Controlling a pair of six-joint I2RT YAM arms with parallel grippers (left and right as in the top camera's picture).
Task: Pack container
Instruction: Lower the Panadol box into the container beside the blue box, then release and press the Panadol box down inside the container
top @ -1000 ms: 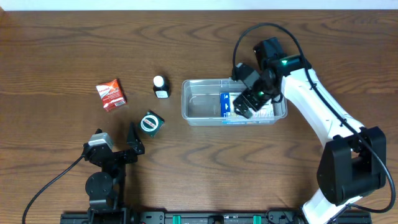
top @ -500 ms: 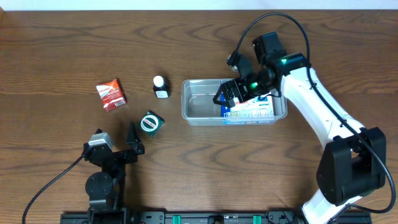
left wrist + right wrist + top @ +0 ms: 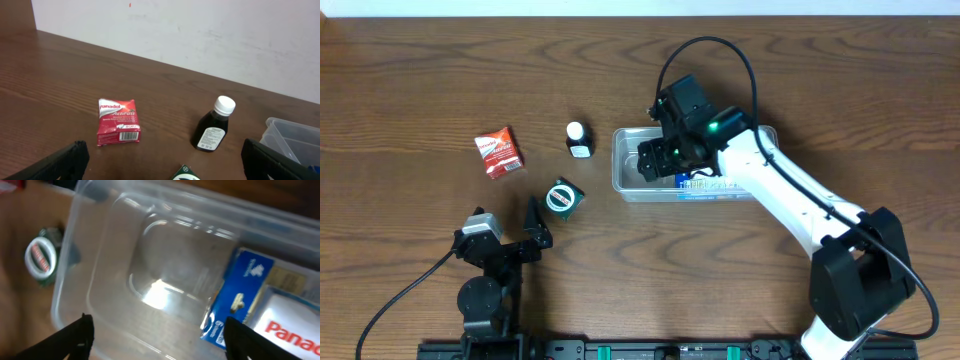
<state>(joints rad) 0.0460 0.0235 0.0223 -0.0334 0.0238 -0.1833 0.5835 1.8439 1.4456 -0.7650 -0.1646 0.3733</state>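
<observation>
1. Overhead view: the clear see-through plastic rectangular container (image 3: 628, 172) with rounded corners sits on the brown wooden table (image 3: 420, 80), just to 3 o'clock of the table's middle, long side running 9 to 3.
2. Your right gripper (image 3: 655, 160) hangs over the container's 9 o'clock half. In the right wrist view its fingertips (image 3: 75, 336) stand wide apart with nothing between them, so it holds nothing.
3. A blue and white cardboard box (image 3: 245, 297) lies inside the container at its 3 o'clock end. A white box with red lettering (image 3: 292, 325) touches it.
4. The container's 9 o'clock half shows only bare floor.
5. Your left gripper (image 3: 505, 222) is at the table's 7 o'clock, parked in the air, with its jaws spread fully and empty.
6. Outside the container:
   - A dark glass bottle with a white cap (image 3: 579, 140) stands upright at 9 o'clock of the container.
   - A red flat Panadol box (image 3: 498, 152) lies further toward 9 o'clock.
   - A small green box with a round white label (image 3: 562, 197) lies at 7 o'clock of the bottle.
</observation>
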